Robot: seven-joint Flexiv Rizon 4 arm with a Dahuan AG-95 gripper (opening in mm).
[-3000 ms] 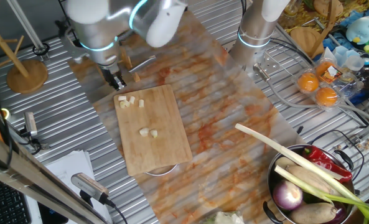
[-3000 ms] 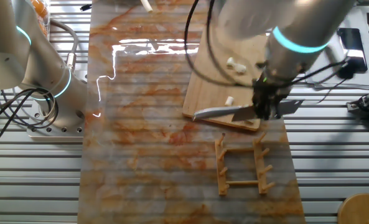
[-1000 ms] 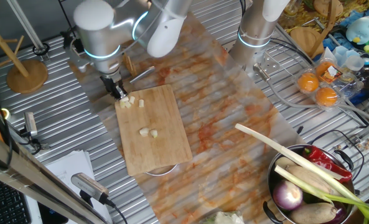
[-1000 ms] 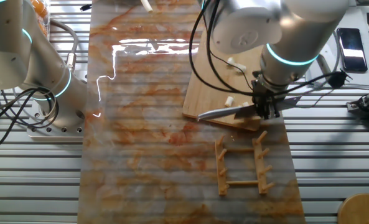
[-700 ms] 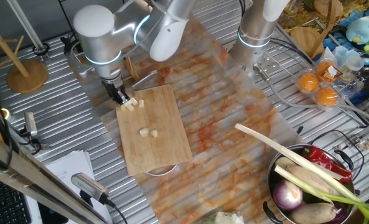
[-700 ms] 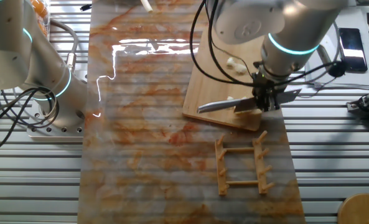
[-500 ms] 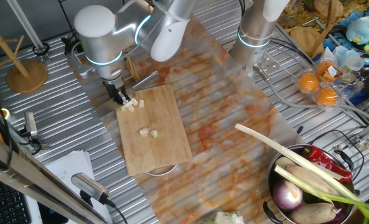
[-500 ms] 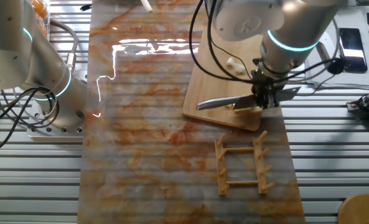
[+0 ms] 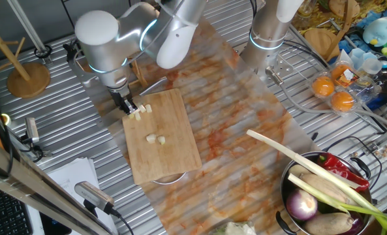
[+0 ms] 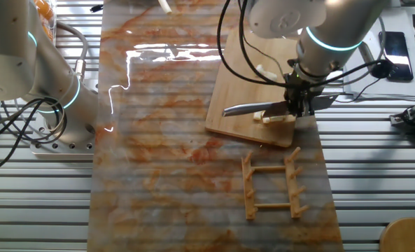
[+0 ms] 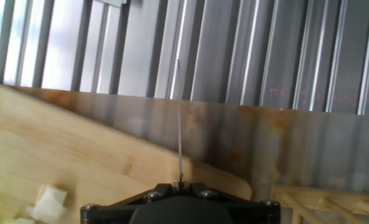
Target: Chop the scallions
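The gripper [image 10: 298,105] fingertips are hard to make out in every view: in one fixed view they are a dark blur at the cutting board's [image 9: 164,147] far corner, and in the hand view only the black housing shows along the bottom edge. The knife [image 10: 252,109] blade is held in the fingers, and the silver handle shows, reaching out level over the board's near edge in the other fixed view. In the hand view the blade [image 11: 180,124] is seen edge-on as a thin upright line. The gripper is clamped on the knife. The scallions [image 9: 155,139] lie as short pale chunks on the board: a pair near its middle, and a cluster [image 9: 139,111] at the corner right beside the fingers (touching the blade or not, I cannot tell). A wooden rack [image 10: 270,185] lies flat just beyond the board's edge
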